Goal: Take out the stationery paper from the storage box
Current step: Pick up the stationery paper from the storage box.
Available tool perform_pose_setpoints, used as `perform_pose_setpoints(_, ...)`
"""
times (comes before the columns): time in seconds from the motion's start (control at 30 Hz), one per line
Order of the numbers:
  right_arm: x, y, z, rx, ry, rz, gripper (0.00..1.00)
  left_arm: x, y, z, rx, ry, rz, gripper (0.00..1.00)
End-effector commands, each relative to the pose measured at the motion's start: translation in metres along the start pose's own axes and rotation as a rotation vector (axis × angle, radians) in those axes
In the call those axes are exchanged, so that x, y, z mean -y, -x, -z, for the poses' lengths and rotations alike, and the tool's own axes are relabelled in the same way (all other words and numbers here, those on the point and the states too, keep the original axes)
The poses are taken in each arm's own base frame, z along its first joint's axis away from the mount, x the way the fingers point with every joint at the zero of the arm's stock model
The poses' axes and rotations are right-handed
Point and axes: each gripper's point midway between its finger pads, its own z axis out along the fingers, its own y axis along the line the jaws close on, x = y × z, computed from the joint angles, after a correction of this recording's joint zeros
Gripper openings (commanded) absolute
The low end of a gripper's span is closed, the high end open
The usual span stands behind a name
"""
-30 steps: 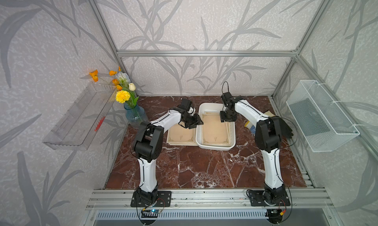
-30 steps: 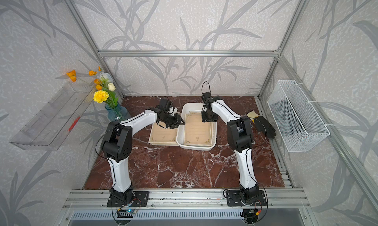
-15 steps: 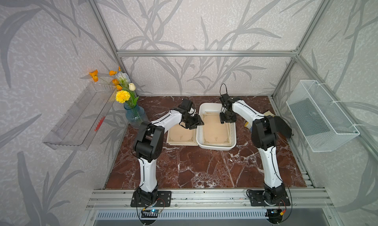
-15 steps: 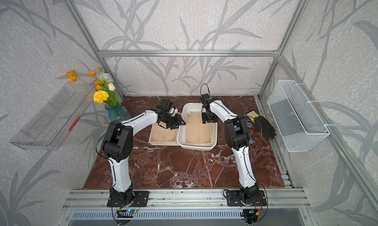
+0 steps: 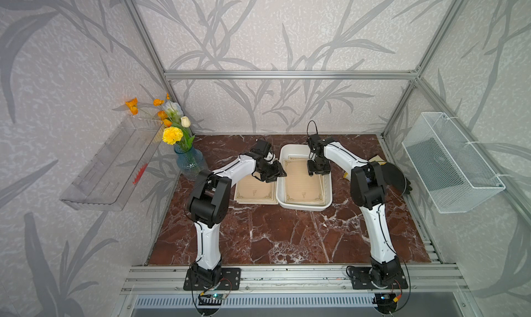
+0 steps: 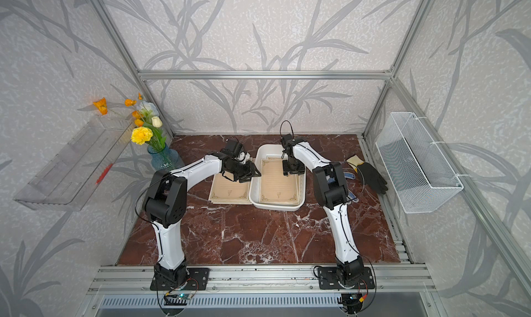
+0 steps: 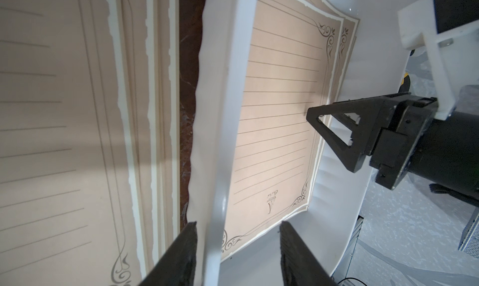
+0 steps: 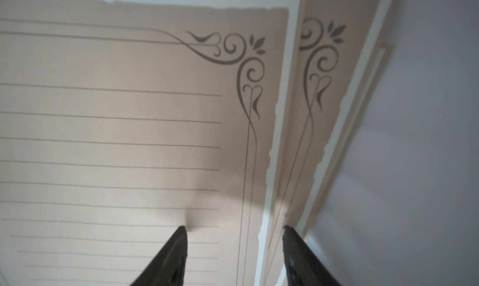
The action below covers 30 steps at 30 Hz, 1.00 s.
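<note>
Stationery paper [image 5: 301, 183]: a few sheets lie in the storage box [image 5: 301, 208], mid-surface [image 5: 287, 238]. A stack [image 5: 254, 187] of the same sheets lies just L of the box, on the surface.

Vs 1 s ago: R arm's elbow has swung in twd the box. L arm approx same, sheets unmoved.

Top views can't resolve the claws; the wrist views do.
- R wrist: R claw [image 8: 234, 235] partly open, one fingertip [image 8: 182, 233] pressing a dimple into the top sheet, the other at the sheets' side edge. Nothing clamped.
- L wrist: L claw [image 7: 237, 223] partly open, straddling the box wall, one finger outside, one inside, wall not gripped. Top sheet bows at the end opposite its emblem.
</note>
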Motion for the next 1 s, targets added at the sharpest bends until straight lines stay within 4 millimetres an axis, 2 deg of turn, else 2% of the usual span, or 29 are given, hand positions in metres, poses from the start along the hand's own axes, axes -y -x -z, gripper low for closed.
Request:
perform_pose_setpoints(0.0, 0.002, -0.003, -0.009, -0.025, 0.000, -0.025, 0.59, 0.005, -0.002, 0.006, 0.010, 0.003, -0.014, 0.51)
perform_pose_setpoints(0.17, -0.002, -0.005, -0.011, -0.033, 0.037, -0.036, 0.56, 0.005, -0.001, 0.007, 0.014, 0.003, -0.014, 0.51)
perform_pose_setpoints(0.37, -0.007, -0.006, -0.006, -0.011, 0.106, -0.075, 0.41, 0.005, -0.002, 0.005, 0.009, 0.002, -0.012, 0.51)
perform_pose_setpoints(0.7, -0.014, -0.003, 0.026, 0.080, 0.186, -0.084, 0.12, 0.005, -0.003, 0.002, 0.003, 0.004, -0.011, 0.51)
perform_pose_setpoints(0.93, -0.021, -0.001, 0.040, 0.106, 0.241, -0.089, 0.09, 0.003, -0.005, 0.000, -0.003, 0.007, -0.009, 0.51)
perform_pose_setpoints(0.97, -0.023, -0.001, 0.042, 0.112, 0.254, -0.088, 0.04, 0.003, -0.005, -0.001, -0.005, 0.006, -0.007, 0.51)
